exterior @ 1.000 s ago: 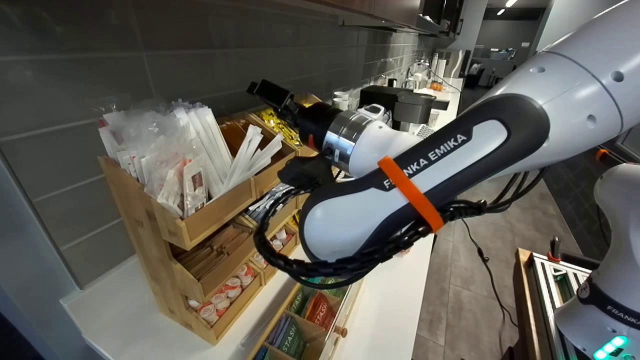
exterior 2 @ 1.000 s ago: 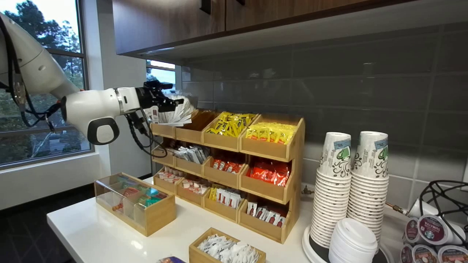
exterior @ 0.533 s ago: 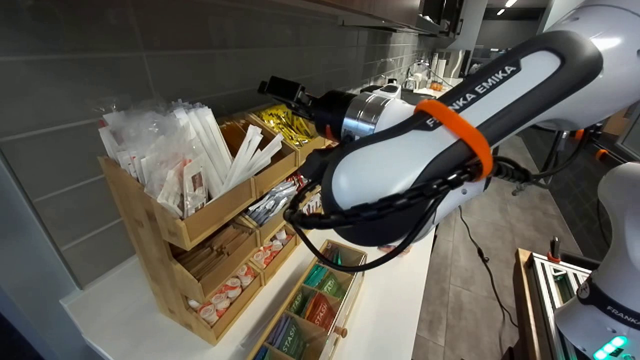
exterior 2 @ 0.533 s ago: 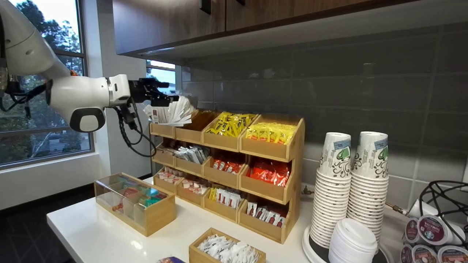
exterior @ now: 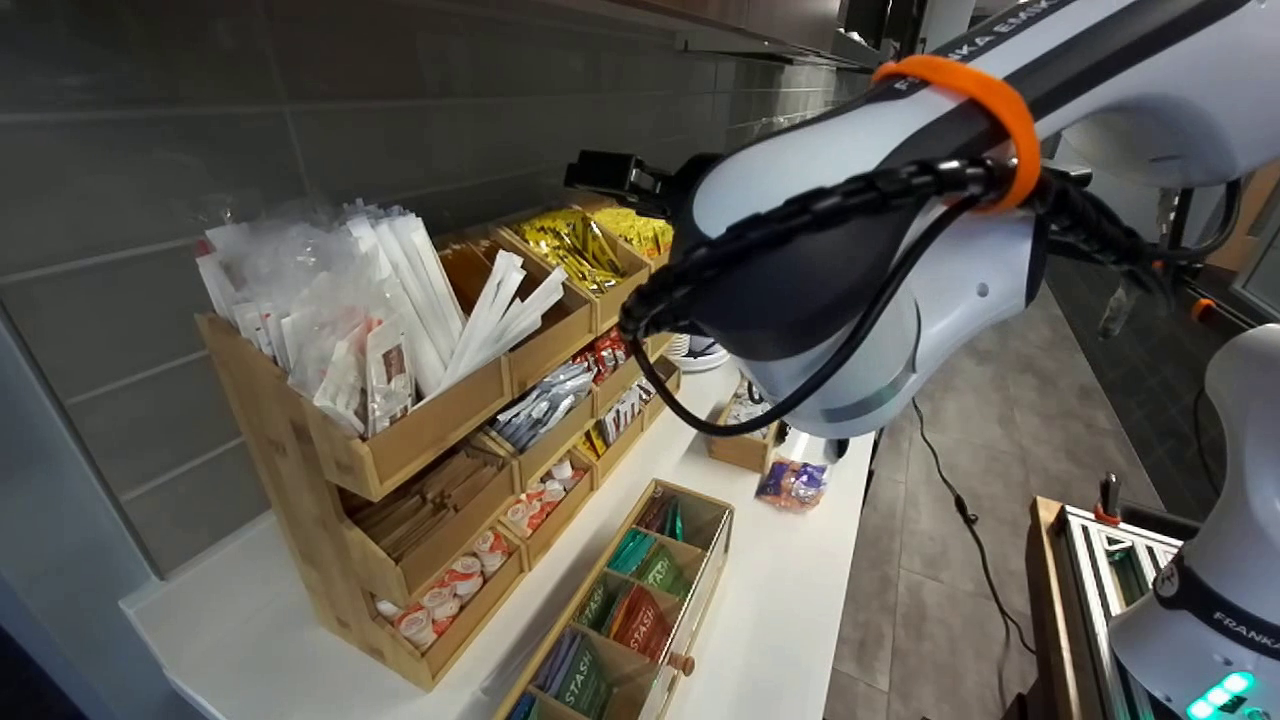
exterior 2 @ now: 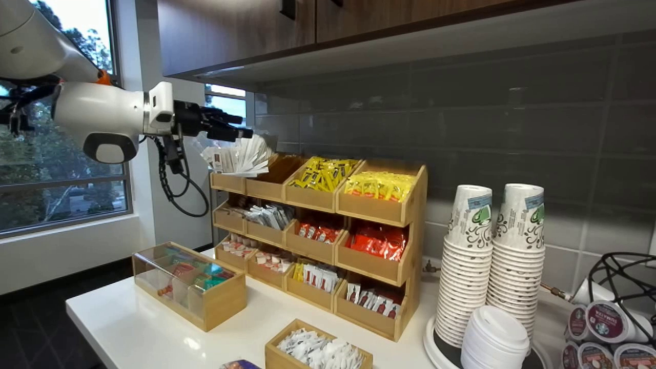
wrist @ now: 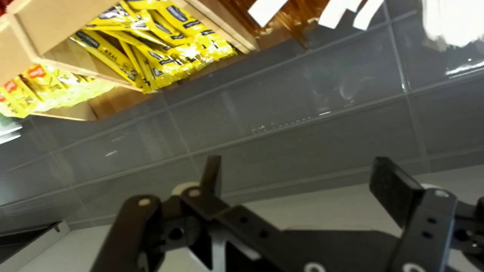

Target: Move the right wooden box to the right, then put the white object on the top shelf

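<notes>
The right wooden box (exterior 2: pixel 279 353) is small and low, holds many white packets, and stands on the counter in front of the rack. In an exterior view the box (exterior: pixel 738 455) is partly covered by the arm. The top shelf (exterior 2: pixel 310 200) of the stepped rack holds white paper sticks, a brown bin and yellow packets. I cannot tell which white thing is the white object; white packets (exterior 2: pixel 320 348) lie in the box. My gripper (exterior 2: pixel 243 127) is open and empty in front of and above the top shelf's middle. In the wrist view its fingers (wrist: pixel 297 166) are wide apart before the tiled wall.
A longer compartmented tray (exterior 2: pixel 223 302) with green packets stands left of the box. A purple bag (exterior: pixel 792 485) lies beside the box. Paper cups (exterior 2: pixel 464 277) and white lids (exterior 2: pixel 494 335) stand at the right. A cabinet (exterior 2: pixel 359 25) overhangs the counter.
The arm has drawn back, to the left in an exterior view, and its wrist has turned somewhat. The small box and purple bag have come into sight from behind the arm. The gripper stays open.
</notes>
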Robot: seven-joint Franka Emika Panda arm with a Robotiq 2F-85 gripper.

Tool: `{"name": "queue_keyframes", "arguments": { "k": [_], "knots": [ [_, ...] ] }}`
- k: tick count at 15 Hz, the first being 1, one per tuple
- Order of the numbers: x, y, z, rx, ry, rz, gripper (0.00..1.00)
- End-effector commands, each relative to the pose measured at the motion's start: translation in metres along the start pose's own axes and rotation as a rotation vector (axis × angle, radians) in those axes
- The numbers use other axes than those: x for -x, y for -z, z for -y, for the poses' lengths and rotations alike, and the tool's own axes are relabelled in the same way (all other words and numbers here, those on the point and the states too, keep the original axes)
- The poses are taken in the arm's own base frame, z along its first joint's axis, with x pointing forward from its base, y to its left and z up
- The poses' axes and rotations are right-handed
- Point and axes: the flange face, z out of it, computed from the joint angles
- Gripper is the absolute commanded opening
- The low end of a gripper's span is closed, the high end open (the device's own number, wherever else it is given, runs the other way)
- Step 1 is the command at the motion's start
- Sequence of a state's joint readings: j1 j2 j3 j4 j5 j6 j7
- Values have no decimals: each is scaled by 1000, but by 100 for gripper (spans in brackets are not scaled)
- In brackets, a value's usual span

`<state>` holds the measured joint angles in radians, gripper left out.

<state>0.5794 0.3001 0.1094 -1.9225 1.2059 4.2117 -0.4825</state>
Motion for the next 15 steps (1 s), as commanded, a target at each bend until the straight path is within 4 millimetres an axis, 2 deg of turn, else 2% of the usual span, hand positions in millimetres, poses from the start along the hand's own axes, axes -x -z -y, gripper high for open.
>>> {"name": "queue_keyframes", "arguments": {
  "k": [1,7,15],
  "knots": [
    [-11,13,-11,62,73,117,100],
    [-28,34,-17,94,104,289,100],
    [-53,50,-23,92,160,351,100]
  ]
}}
